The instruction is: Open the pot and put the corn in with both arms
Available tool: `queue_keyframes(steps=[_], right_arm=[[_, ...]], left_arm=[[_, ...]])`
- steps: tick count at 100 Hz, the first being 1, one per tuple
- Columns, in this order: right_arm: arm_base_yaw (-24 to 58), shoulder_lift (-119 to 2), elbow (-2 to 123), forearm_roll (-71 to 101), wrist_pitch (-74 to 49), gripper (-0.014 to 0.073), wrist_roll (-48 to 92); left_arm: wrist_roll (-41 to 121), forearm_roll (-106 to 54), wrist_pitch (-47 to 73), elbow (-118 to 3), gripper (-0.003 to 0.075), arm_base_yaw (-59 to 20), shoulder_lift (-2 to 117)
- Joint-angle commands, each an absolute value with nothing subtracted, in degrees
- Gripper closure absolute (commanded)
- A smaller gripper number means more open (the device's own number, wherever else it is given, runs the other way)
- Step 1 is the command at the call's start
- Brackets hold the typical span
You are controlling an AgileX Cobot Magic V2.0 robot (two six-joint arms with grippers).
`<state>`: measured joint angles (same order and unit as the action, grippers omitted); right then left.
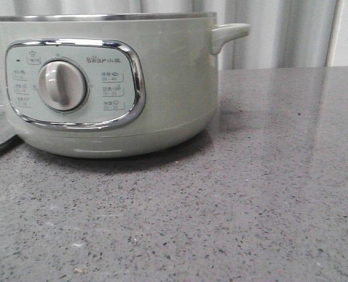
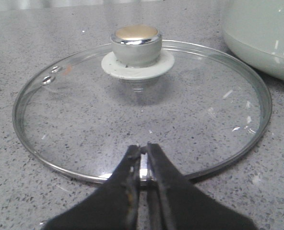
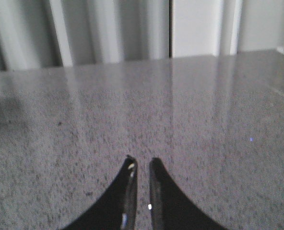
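The pot (image 1: 103,82) stood uncovered on the counter (image 1: 250,205), its glass lid (image 2: 142,110) lying flat beside it. The left claw (image 2: 142,160) was nearly closed and empty at the lid's near rim. The right claw (image 3: 142,165) hung nearly closed, empty. No corn showed anywhere.

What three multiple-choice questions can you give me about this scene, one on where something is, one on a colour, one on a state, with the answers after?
1. Where does the glass lid lie?
A. On the counter beside the pot
B. On the pot
C. Leaning upright against the wall

2. What colour is the pot's body?
A. Red
B. Pale green
C. Black

3. How do the left end effector's fingers stand?
A. Spread wide
B. Nearly closed at the lid's rim
C. Gripping the knob

Answers: 1 A, the left wrist view shows the lid flat on the counter with the pot beside it. 2 B, plain in the front view. 3 B, the fingers nearly meet at the near rim, far from the knob.
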<state>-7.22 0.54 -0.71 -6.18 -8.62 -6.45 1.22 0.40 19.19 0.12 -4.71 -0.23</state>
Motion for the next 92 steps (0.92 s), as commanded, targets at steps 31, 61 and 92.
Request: queue_keyframes(steps=[31, 61, 92], right_arm=[[-7.5, 1.8, -1.8, -6.9, -17.1, 0.0601, -6.4], [-7.5, 1.8, -1.8, -6.7, -17.1, 0.0601, -6.4], [-7.5, 1.8, -1.8, -6.7, -17.1, 0.0601, -6.4]], left_arm=[[0.7, 0.5, 17.2, 0.5, 0.0741, -4.7, -2.1], [0.7, 0.5, 17.2, 0.5, 0.0741, -4.7, -2.1], [0.7, 0.5, 17.2, 0.5, 0.0741, -4.7, -2.1]])
